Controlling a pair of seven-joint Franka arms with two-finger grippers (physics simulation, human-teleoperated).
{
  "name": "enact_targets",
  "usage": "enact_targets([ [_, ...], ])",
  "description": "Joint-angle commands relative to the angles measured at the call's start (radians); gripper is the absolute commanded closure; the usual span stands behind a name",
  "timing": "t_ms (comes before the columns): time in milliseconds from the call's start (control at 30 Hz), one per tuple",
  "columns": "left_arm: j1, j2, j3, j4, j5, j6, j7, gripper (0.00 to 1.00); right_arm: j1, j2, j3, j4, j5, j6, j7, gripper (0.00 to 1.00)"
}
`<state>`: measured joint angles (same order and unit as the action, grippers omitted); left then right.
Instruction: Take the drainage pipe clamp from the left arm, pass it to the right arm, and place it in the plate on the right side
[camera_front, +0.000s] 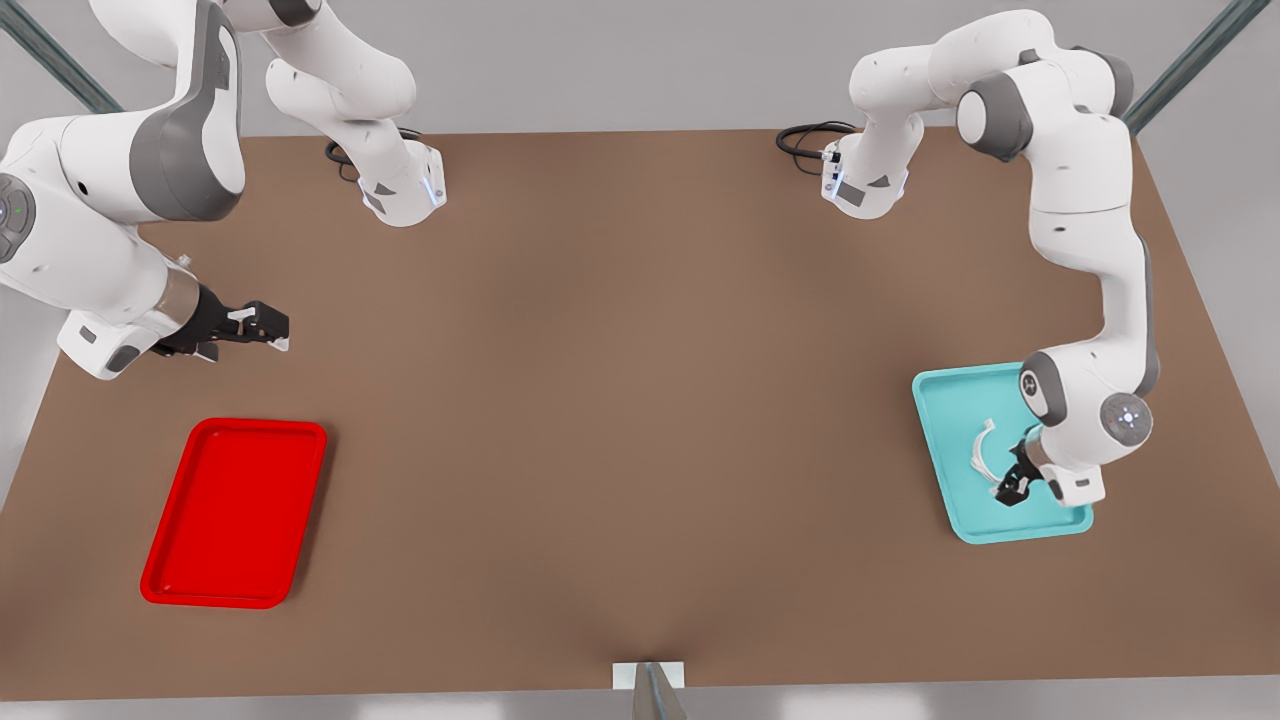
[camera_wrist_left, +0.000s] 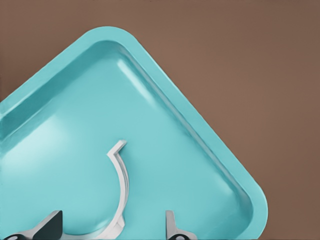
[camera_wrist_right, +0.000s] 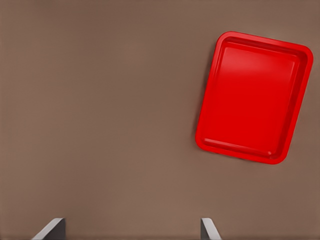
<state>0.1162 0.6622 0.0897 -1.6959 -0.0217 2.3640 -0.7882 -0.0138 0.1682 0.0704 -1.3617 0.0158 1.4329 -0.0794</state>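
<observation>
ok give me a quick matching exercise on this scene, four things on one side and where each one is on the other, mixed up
Things:
1. drainage pipe clamp
2. red plate
3. left gripper
4. right gripper

Places:
A. bare, on the table at the front view's left
B. open, low over the clamp in the teal tray
C. lying in the teal tray
D. open, above bare table beyond the red plate

Pairs: 1-C, 2-A, 3-B, 4-D

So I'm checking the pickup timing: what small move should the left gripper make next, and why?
Probably stay open and shift and turn a little to line up with the clamp. The left gripper is low over the teal tray with its fingers open but not yet in line with the white clamp lying there. The right gripper waits open above the table, beyond the red tray.
</observation>
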Motion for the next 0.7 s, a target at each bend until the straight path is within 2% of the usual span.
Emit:
enact_targets([
  [0, 0.008, -0.001, -0.001, -0.002, 0.002, 0.026, -0.304, 0.00, 0.000, -0.001, 0.000, 0.000, 0.001, 0.000, -0.007, 0.00],
  [300, 0.020, 0.048, -0.001, -0.011, 0.000, 0.038, -0.306, 0.00, 0.000, -0.001, 0.000, -0.001, 0.000, 0.000, -0.007, 0.00],
  [367, 0.014, 0.050, -0.001, -0.011, -0.001, 0.040, -0.306, 0.23, 0.000, -0.001, 0.000, -0.001, 0.001, 0.000, -0.008, 0.00],
  [400, 0.013, 0.056, -0.001, -0.014, -0.001, 0.040, -0.306, 0.26, 0.000, -0.001, 0.000, -0.001, 0.001, 0.000, -0.007, 0.00],
  [500, 0.011, 0.056, -0.001, -0.014, -0.001, 0.040, -0.306, 0.33, 0.000, -0.001, 0.000, -0.001, 0.000, 0.000, -0.007, 0.00],
  [667, 0.014, 0.057, -0.001, -0.011, -0.001, 0.040, -0.306, 0.36, -0.002, -0.001, -0.001, -0.002, 0.001, 0.000, -0.008, 0.00],
])
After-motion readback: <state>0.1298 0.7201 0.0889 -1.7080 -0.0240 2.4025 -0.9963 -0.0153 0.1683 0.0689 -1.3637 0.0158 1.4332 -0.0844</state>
